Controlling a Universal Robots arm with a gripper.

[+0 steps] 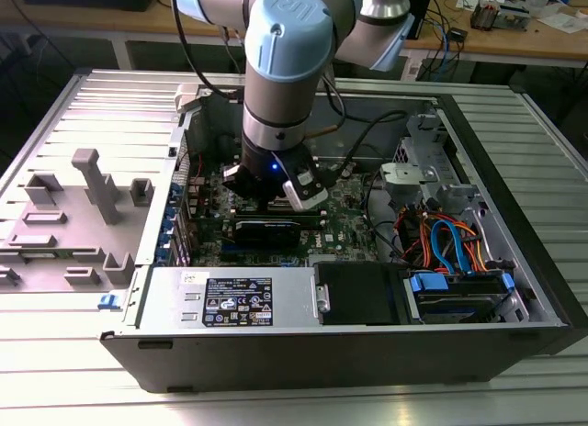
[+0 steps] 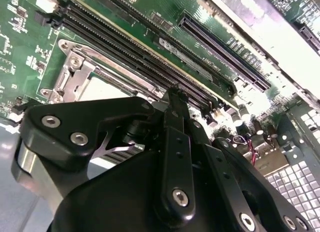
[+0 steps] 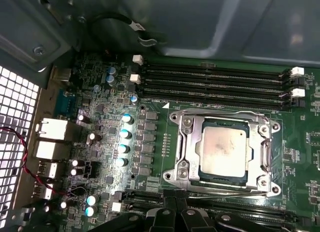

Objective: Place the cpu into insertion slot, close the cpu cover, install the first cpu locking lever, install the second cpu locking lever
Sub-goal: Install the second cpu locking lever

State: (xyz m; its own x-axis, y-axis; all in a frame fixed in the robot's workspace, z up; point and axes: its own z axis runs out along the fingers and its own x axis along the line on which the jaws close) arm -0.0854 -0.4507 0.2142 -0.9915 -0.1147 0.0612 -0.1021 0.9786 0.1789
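First wrist view: cpu flat in insertion slot.

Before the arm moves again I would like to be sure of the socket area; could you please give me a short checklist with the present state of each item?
1. cpu lies flat in the insertion slot: ok.
2. cpu cover is down, framing the cpu: ok.
3. Locking levers are latched: cannot tell.
4. gripper is off the cpu, at the socket's edge: ok.
5. gripper is carrying nothing: ok.
6. No cable lies across the socket: ok.
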